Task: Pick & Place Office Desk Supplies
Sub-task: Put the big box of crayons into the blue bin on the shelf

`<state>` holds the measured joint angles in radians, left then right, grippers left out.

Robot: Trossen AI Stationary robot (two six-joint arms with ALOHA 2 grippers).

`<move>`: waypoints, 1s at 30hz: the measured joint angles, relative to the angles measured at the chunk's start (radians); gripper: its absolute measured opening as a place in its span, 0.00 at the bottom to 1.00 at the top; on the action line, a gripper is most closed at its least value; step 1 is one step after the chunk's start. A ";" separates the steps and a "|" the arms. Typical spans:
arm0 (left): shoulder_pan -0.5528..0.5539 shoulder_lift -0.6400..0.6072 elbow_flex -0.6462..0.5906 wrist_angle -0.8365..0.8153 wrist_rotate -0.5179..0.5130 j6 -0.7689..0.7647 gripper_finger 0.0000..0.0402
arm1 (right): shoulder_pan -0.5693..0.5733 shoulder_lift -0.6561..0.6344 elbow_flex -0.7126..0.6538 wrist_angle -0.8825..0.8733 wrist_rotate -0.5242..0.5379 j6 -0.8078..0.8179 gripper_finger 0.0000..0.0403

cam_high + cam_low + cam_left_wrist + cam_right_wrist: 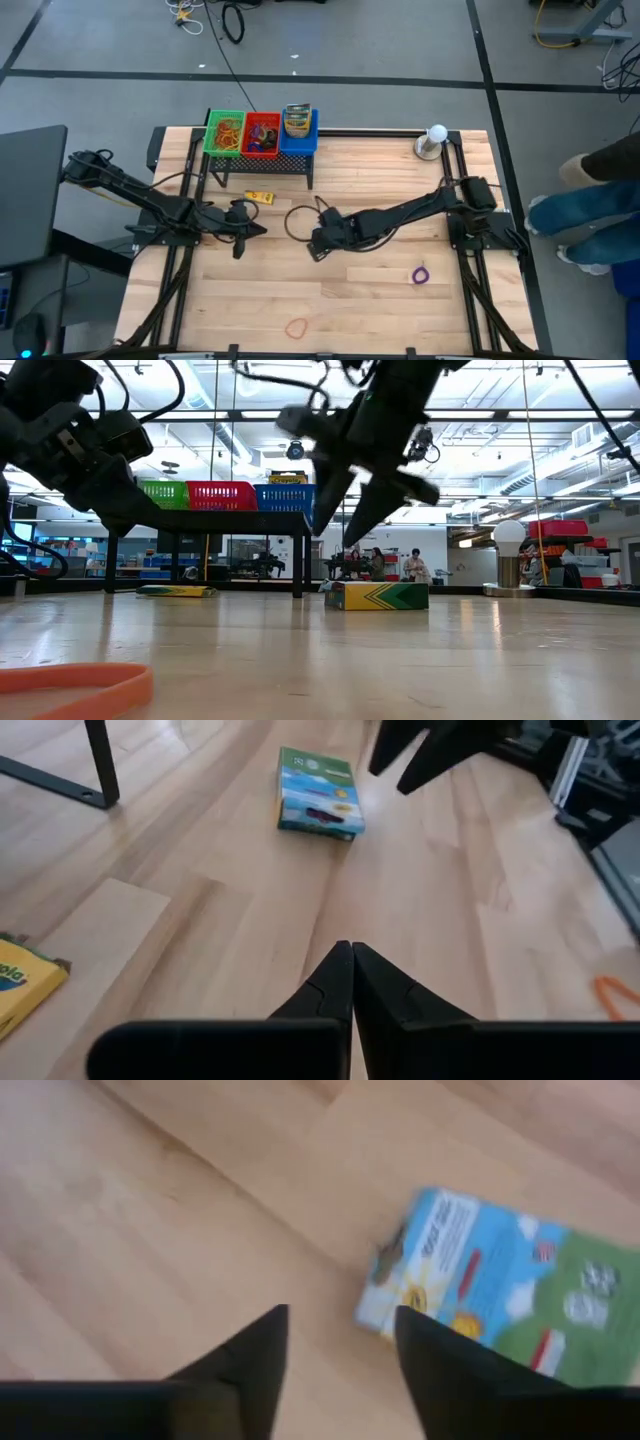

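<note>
A small green-and-blue printed box (500, 1285) lies flat on the wooden table near its middle; it also shows in the left wrist view (318, 792) and the low view (380, 595). My right gripper (340, 1350) hangs open just above and beside it (350, 500), touching nothing, and hides it from above (318, 245). To the left, my left gripper (352, 965) is shut and empty above the table (240, 238). A yellow crayon box (259, 197) lies flat in front of the rack. A purple rubber band (420, 274) and an orange one (296, 326) lie nearer the front.
A black rack (262, 165) at the far edge carries a green bin (225, 133), a red bin (262, 135) and a blue bin (298, 130). A white ball on a round base (436, 140) stands at the far right. A person (590, 200) stands beyond the right edge.
</note>
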<state>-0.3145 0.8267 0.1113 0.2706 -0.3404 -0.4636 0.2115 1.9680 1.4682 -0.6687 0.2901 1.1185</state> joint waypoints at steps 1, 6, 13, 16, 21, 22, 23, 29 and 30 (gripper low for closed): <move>0.000 0.001 0.000 -0.004 0.001 0.006 0.02 | 0.000 0.020 0.018 -0.002 0.015 -0.022 0.48; 0.000 0.003 0.000 -0.024 0.006 0.008 0.02 | 0.011 0.101 0.074 -0.017 0.074 -0.132 0.69; 0.000 0.004 0.000 -0.037 0.008 0.010 0.02 | 0.056 0.141 0.083 -0.079 0.242 -0.185 0.78; 0.000 0.004 0.000 -0.038 0.008 0.012 0.02 | 0.067 0.153 0.081 -0.106 0.268 -0.197 0.74; 0.000 0.004 0.000 -0.043 0.008 0.025 0.03 | 0.073 0.186 0.082 -0.076 0.274 -0.252 0.70; 0.000 0.004 0.000 -0.043 0.007 0.028 0.03 | 0.073 0.191 0.082 -0.080 0.271 -0.262 0.69; 0.000 0.004 0.001 -0.044 0.005 0.029 0.03 | 0.073 0.199 0.082 -0.087 0.273 -0.263 0.69; 0.000 0.004 0.001 -0.064 0.001 0.020 0.03 | 0.073 0.215 0.082 -0.089 0.295 -0.254 0.57; 0.000 0.004 0.001 -0.063 0.001 0.018 0.03 | 0.074 0.215 0.082 -0.090 0.297 -0.253 0.53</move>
<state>-0.3145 0.8307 0.1120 0.2073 -0.3397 -0.4456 0.2855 2.1826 1.5501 -0.7589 0.5867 0.8658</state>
